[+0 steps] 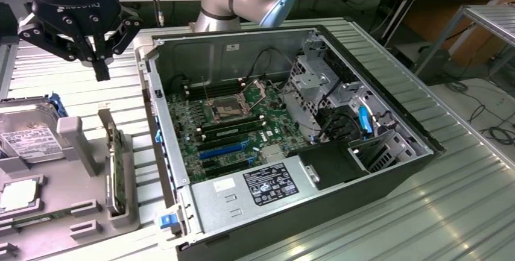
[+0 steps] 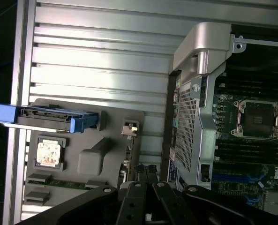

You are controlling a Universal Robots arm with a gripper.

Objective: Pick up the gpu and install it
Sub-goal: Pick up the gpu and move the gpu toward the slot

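Note:
The gpu (image 1: pixel 115 164) stands on its long edge in a slot of the grey holder tray (image 1: pixel 76 146), at the exterior view's left of the open computer case (image 1: pixel 241 207). It is thin, with a green board. My gripper (image 1: pixel 101 71) hangs above the table behind the tray, some way above the card, its fingers shut with nothing between them. In the wrist view the gripper (image 2: pixel 146 168) points down near the gpu (image 2: pixel 127 157), seen edge-on beside the case wall. The motherboard (image 1: pixel 233 122) lies exposed inside the case.
In the holder tray there is also a silver hard drive (image 1: pixel 28 134) in a blue caddy (image 2: pixel 49 119), a processor chip (image 2: pixel 48 153) and a memory stick (image 1: pixel 40 219). The case holds a drive cage (image 1: pixel 318 89) and a silver-grey power supply (image 1: pixel 334 164). Ribbed metal table (image 2: pixel 101 61) surrounds everything.

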